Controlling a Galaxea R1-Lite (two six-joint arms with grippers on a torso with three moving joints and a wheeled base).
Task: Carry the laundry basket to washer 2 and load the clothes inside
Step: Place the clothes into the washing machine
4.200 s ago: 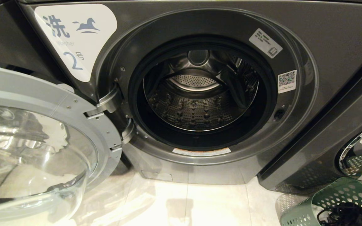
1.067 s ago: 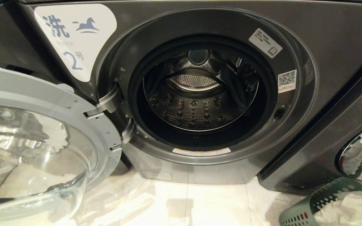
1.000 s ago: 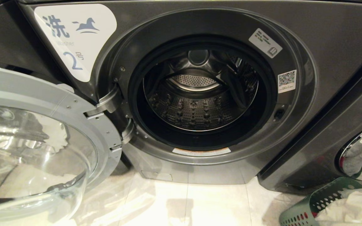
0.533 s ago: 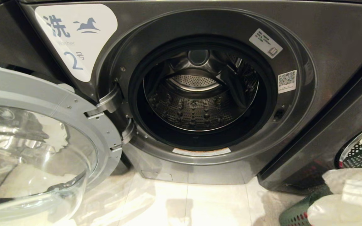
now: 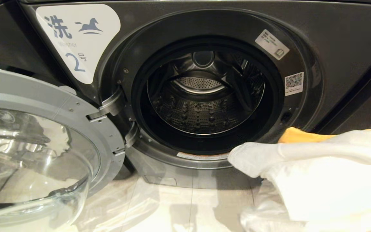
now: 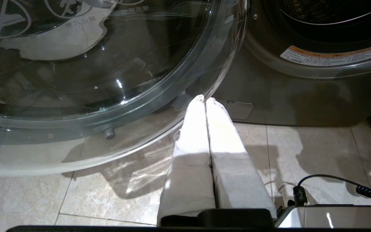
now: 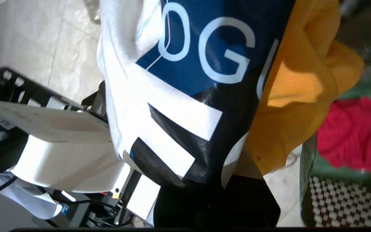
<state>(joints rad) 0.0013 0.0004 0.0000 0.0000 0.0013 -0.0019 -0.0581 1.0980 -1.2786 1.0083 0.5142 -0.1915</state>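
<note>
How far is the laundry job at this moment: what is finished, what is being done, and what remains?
Done: washer 2 has its door swung open, and the laundry basket stands beside it.
In hand: the right hand, hidden by cloth, is shut on a white garment with a yellow one, held near the drum's mouth.
Left: the drum looks empty, and a red garment lies in the basket. The left hand is shut and idle by the door.
</note>
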